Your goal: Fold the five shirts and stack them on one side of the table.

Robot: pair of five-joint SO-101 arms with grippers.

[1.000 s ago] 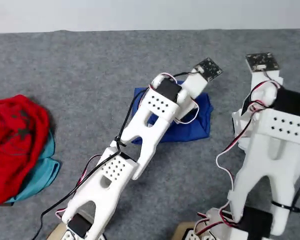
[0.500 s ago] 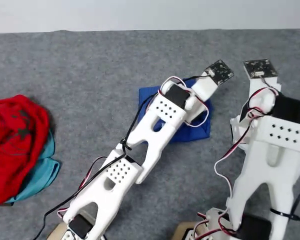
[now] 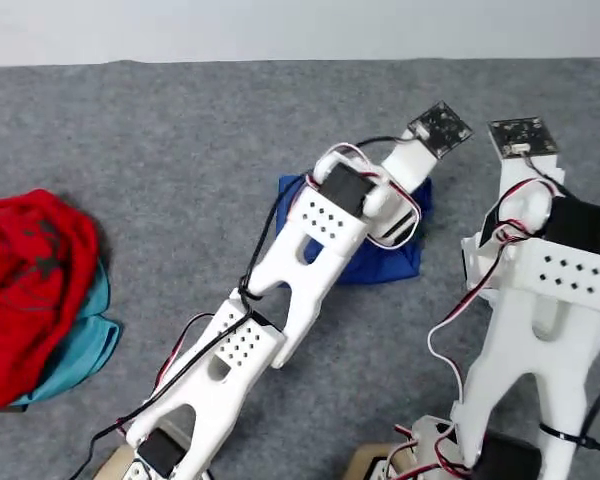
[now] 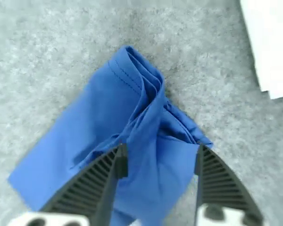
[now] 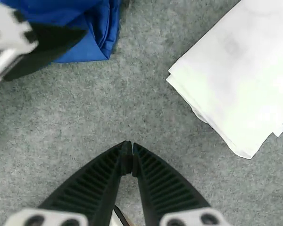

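Left gripper, spread over the bunched blue shirt (red pile at nine o'clock), could snag one layer, unfolding it.

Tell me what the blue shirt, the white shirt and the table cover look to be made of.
The blue shirt: likely thin woven cloth, matte, by its soft creases and stitched hem. The white shirt: smooth light fabric, matte, folded in crisp layers. The table cover: grey felt or short-pile carpet, by its fuzzy, speckled surface.
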